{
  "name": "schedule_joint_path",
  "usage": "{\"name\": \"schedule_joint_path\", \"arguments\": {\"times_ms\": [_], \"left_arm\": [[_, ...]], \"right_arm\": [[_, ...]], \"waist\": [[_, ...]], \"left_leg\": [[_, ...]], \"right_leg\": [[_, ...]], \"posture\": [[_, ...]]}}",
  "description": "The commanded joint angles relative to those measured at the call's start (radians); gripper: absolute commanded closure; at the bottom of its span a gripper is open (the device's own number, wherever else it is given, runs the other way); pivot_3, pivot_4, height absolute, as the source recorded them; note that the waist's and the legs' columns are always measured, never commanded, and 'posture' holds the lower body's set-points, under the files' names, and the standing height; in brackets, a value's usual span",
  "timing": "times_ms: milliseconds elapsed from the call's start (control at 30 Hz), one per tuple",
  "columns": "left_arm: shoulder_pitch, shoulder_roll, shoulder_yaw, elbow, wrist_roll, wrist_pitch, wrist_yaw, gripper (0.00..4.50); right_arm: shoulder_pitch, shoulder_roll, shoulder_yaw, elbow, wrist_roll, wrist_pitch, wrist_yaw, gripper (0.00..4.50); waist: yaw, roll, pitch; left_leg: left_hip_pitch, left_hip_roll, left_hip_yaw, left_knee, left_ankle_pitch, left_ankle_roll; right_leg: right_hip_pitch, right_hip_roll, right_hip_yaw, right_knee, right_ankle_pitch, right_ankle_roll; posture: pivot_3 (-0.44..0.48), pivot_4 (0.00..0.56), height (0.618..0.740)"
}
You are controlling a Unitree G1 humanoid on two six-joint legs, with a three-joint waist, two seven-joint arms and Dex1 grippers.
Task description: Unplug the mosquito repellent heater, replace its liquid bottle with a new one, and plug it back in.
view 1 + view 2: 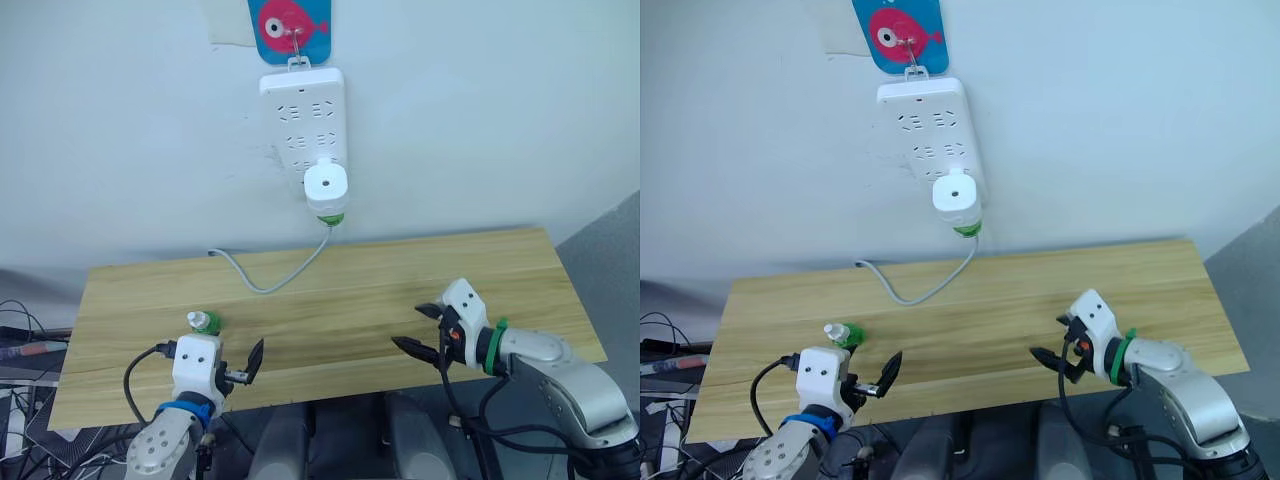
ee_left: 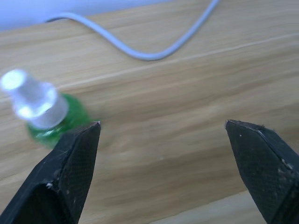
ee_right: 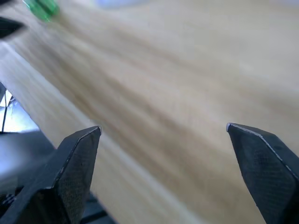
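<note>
Two grippers, left (image 1: 243,366) and right (image 1: 421,330), are held wide open, empty; mosquito repellent heater (image 1: 325,186) is still plugged in. Unplugging judged pending: right gripper must be raised.

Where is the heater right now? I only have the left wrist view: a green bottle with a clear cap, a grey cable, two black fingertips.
Observer: The mosquito repellent heater is plugged into the wall-hung power strip, above the table.
Operator: Does it have a bottle in it?
Observer: Yes, a green bottle shows at its underside.
Operator: What is the right arm doing?
Observer: The right gripper hovers open over the table's near edge, holding nothing.
</note>
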Motion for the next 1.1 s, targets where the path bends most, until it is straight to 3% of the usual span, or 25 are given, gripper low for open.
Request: {"name": "schedule_joint_path", "arguments": {"times_ms": [33, 200, 733, 1100], "left_arm": [[-0.042, 0.039, 0.014, -0.018, -0.048, 0.020, -0.055, 0.01], [-0.179, 0.093, 0.024, 0.014, -0.111, 0.040, -0.120, 0.01], [-0.391, 0.169, 0.039, 0.163, -0.167, 0.048, -0.228, 0.01], [-0.658, 0.236, 0.063, 0.289, -0.239, 0.083, -0.311, 0.01]], "right_arm": [[-0.047, -0.001, -0.016, -0.048, 0.029, -0.036, 0.027, 0.00], [-0.142, -0.017, -0.027, -0.095, 0.082, -0.033, 0.067, 0.00], [-0.353, -0.032, -0.084, -0.184, 0.214, 0.002, 0.050, 0.00], [-0.399, -0.039, -0.077, -0.223, 0.248, 0.018, 0.021, 0.00]], "waist": [[-0.003, -0.001, -0.007], [-0.009, 0.000, -0.022], [-0.041, 0.000, -0.052], [-0.059, -0.001, -0.067]], "left_leg": [[0.000, 0.000, 0.000, 0.000, 0.000, 0.000], [0.000, -0.001, 0.000, 0.001, 0.001, -0.001], [0.001, -0.001, 0.000, 0.013, 0.001, -0.001], [0.001, -0.001, 0.001, 0.014, 0.001, -0.001]], "right_leg": [[0.000, 0.000, 0.000, 0.000, 0.000, 0.000], [0.001, 0.000, 0.001, 0.001, 0.001, 0.001], [0.000, 0.000, 0.002, 0.014, 0.002, 0.001], [0.000, 0.000, 0.002, 0.015, 0.002, 0.001]], "posture": [[-0.159, 0.245, 0.734], [-0.188, 0.219, 0.734], [-0.261, 0.177, 0.734], [-0.283, 0.166, 0.734]]}}
